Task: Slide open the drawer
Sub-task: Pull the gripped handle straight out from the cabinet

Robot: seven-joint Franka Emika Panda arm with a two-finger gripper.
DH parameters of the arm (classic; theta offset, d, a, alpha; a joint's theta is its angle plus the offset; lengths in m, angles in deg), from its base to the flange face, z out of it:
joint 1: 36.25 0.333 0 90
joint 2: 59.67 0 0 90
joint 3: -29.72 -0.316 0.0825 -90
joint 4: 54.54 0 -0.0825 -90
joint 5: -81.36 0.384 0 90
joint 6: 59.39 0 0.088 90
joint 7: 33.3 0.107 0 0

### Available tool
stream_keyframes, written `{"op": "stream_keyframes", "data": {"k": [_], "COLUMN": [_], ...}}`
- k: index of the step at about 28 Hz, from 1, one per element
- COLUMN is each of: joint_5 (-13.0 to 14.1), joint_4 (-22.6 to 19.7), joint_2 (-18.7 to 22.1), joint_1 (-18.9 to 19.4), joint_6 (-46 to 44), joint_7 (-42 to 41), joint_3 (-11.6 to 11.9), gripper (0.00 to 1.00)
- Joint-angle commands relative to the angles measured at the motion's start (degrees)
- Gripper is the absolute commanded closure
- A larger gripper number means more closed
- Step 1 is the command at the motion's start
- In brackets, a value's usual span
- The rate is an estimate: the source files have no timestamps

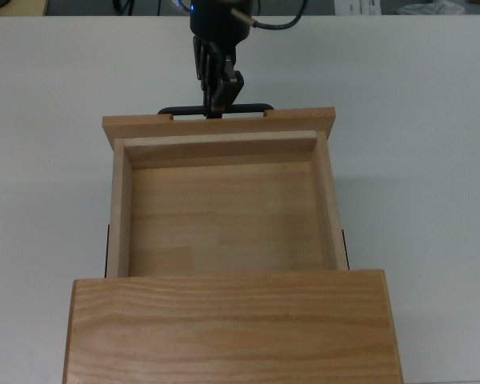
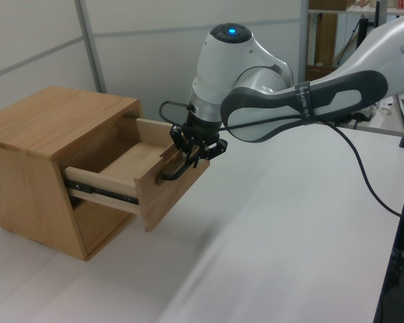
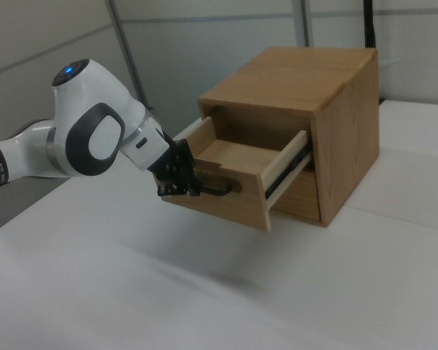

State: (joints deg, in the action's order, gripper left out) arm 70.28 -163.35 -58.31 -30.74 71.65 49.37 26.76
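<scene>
The drawer (image 1: 220,216) is a light wooden tray, pulled well out of the wooden cabinet (image 1: 232,328) and empty inside. Its wide front panel (image 1: 218,122) carries a thin black handle (image 1: 256,108). My gripper (image 1: 217,102) is shut on the middle of that handle. In the left view the drawer (image 2: 131,176) sticks out toward the left view's right on black rails, with the gripper (image 2: 192,152) clamped on the handle (image 2: 174,172). The right view shows the drawer (image 3: 237,182) and gripper (image 3: 182,186) from the other side.
The cabinet (image 2: 47,168) stands on a white table (image 2: 289,229). A black cable (image 2: 363,182) trails from the arm over the table. Shelves and a dark stand sit at the far right of the left view.
</scene>
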Motion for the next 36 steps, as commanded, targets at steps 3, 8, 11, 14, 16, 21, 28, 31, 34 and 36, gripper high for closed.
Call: {"op": "stream_keyframes", "data": {"k": [3,8,11,14,16,21,28,31,34,36], "joint_5": [0.89,3.52,4.67,4.76,4.76,6.33,7.04,7.04,7.04,7.04], "joint_4": [-2.37,-2.19,-1.76,-1.58,-1.49,-0.61,-0.26,0.26,0.88,0.97], "joint_2": [3.56,4.18,4.26,4.26,4.26,4.26,4.18,4.09,3.91,3.91], "joint_1": [0.03,0.03,0.12,0.2,0.2,0.29,0.21,0.2,0.2,0.2], "joint_6": [-2.9,-5.97,-7.82,-9.14,-9.93,-13.71,-13.72,-13.36,-13.19,-13.01], "joint_7": [-4.45,-6.99,-7.97,-8.06,-8.14,-9.37,-9.73,-9.81,-9.81,-9.9], "joint_3": [0.32,0.32,0.32,0.32,0.32,0.23,0.15,0.23,0.23,0.23], "gripper": [1.0,1.0,1.0,1.0,1.0,1.0,0.47,0.18,0.0,0.0]}}
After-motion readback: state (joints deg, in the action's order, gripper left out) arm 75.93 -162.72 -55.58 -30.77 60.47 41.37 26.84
